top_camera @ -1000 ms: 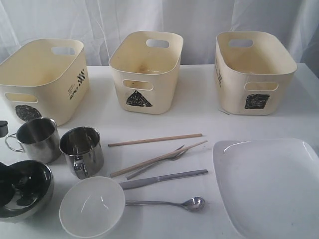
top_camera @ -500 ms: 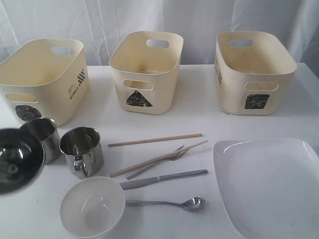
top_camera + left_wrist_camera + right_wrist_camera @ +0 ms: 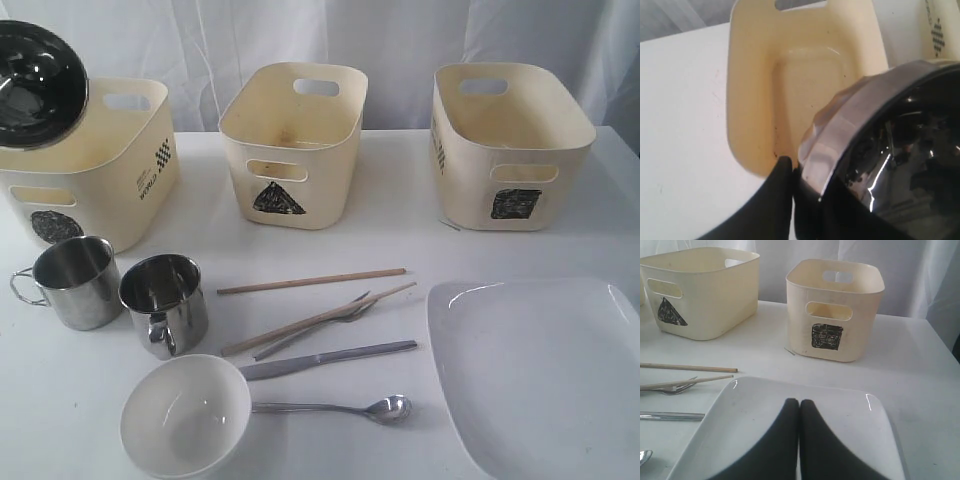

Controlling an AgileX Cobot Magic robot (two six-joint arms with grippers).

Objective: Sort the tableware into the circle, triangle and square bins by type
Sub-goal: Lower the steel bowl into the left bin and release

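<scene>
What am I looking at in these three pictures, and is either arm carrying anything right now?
It is a two-armed robot; each arm ends in a pincer, the tool. The wide picture comes from a camera off the arms; the other two from cameras on the wrists. The left tool grips the steel bowl by its rim over the circle bin. The right tool is shut, empty, over the white plate. On the table also: triangle bin, square bin, two mugs, white bowl, two chopsticks, fork, knife, spoon.

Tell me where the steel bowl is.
In the exterior view the steel bowl is at far left, held tilted above the circle bin by the left gripper.
</scene>
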